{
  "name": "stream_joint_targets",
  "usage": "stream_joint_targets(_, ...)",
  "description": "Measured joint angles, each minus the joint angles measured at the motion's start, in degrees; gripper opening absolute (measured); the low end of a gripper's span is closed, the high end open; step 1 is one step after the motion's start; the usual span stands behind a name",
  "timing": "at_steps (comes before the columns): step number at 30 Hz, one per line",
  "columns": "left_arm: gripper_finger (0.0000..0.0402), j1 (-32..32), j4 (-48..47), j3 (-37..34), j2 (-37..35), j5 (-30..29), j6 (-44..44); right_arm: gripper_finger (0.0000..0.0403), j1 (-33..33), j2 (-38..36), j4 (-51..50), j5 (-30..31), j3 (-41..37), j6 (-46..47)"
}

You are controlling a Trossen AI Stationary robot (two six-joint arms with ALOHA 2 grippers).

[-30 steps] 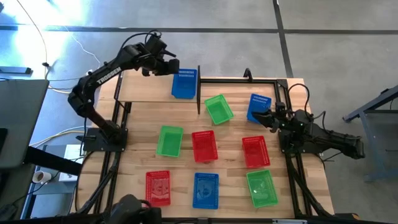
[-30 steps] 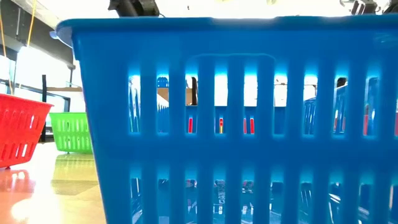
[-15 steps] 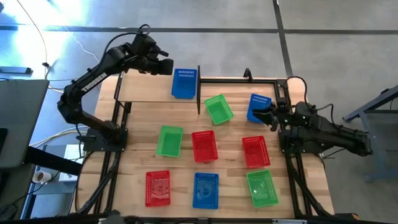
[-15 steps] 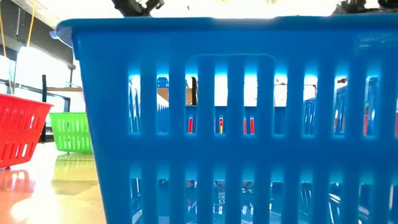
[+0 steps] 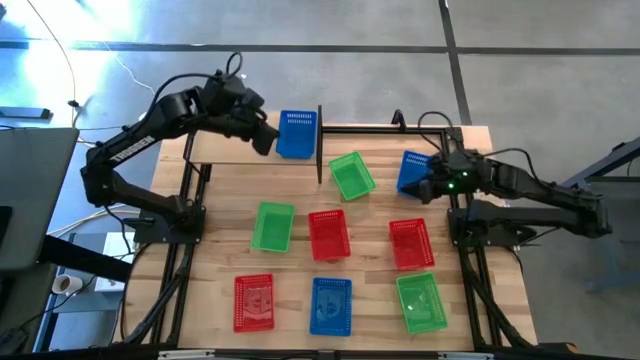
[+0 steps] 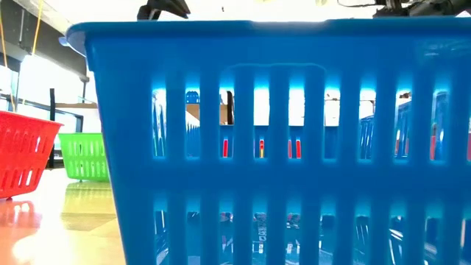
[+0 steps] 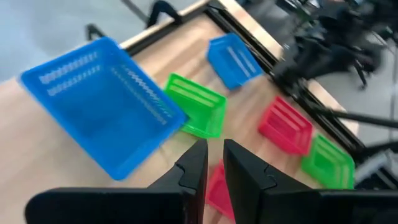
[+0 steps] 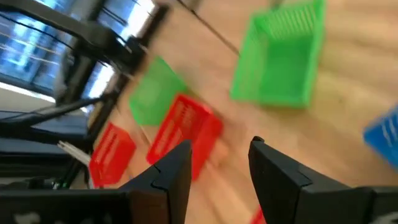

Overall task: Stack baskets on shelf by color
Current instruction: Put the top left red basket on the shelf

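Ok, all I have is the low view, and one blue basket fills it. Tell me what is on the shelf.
Observer: One blue basket stands at the right end of the shelf; nothing else is on it.
Operator: Give me the left arm.
Observer: The left gripper hangs just beside that basket, holding nothing.
Operator: Now the right one.
Observer: The right gripper, fingers open and empty, is next to a second blue basket at the table's far right side.
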Motion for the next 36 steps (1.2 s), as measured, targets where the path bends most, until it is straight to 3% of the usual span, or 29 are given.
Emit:
stream_joint_targets(7, 0.0044, -6.2, -0.7, 0.0, -0.3, -0.1, 2.5, 0.0145, 3.0, 4.6, -4.5, -4.4, 1.8, 11.9)
stream_joint_targets(15, 0.0044, -12.0, 0.4, -4.2, -0.3, -0.4, 2.2, 0.0145, 13.8, 9.6, -3.4, 1.6, 1.8, 22.6)
stream_joint_targets(26, 0.0044, -16.2, 6.4, -8.8, -0.3, -0.8, 1.4, 0.0145, 24.5, 19.1, 5.2, 7.2, 1.9, 32.5)
stream_joint_targets(36, 0.0044, -18.6, 6.4, -8.8, -0.3, -3.8, 4.0, 0.0145, 27.0, 29.0, 23.7, 11.5, 2.0, 33.3)
